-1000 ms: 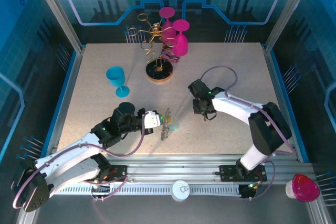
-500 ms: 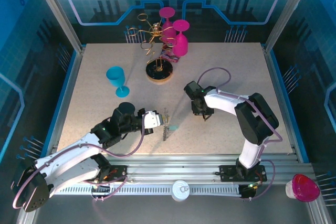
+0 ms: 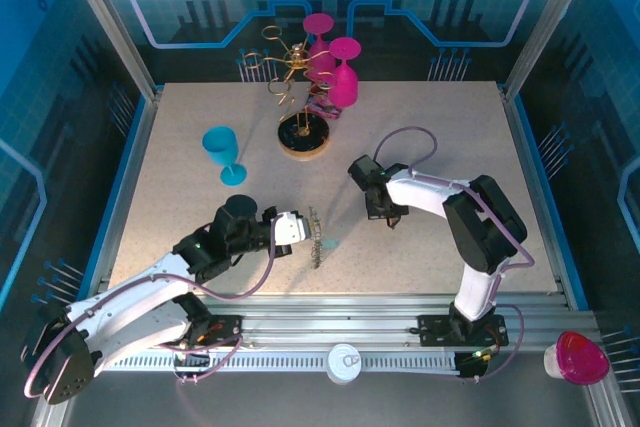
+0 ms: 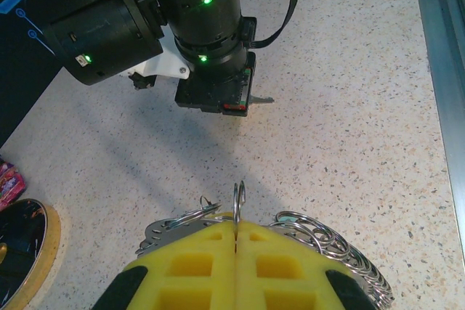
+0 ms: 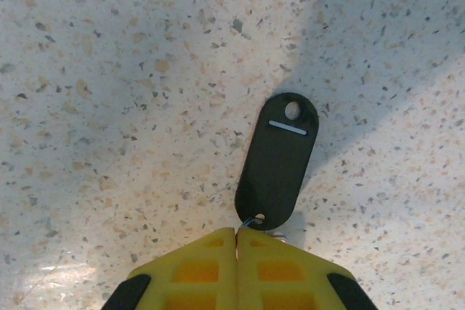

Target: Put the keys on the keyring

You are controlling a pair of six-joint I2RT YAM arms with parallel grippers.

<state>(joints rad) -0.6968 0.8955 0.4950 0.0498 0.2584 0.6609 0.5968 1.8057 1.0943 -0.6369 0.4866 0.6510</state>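
Jaws on both arms are closed. The left jaws pinch the keyring (image 4: 237, 205) in the seam between their yellow pads (image 4: 196, 266). Its thin wire stands upright there, and a fringe of smaller silver loops spills out on either side. The right jaws clamp the small ring on the key's black plastic tag, with the tag pointing away from them. We cannot tell whether the key rests on the worktop (image 3: 440, 127) or hangs just above it. From above, the keyring sits near the middle of the worktop, and the right arm's wrist is close by but not touching.

We judge the step in hand to be bringing the key to the ring. To do it well, we would hold the ring steady and upright and line the small ring on the key's tag up with the wire. The approach should be slow, because a key gripped by its small ring can swivel.

We count one key, one keyring, one teal goblet (image 3: 222, 152), two pink goblets (image 3: 345, 82) at one gold wire rack (image 3: 283, 57), and one pink cup (image 3: 578, 357) off the worktop.
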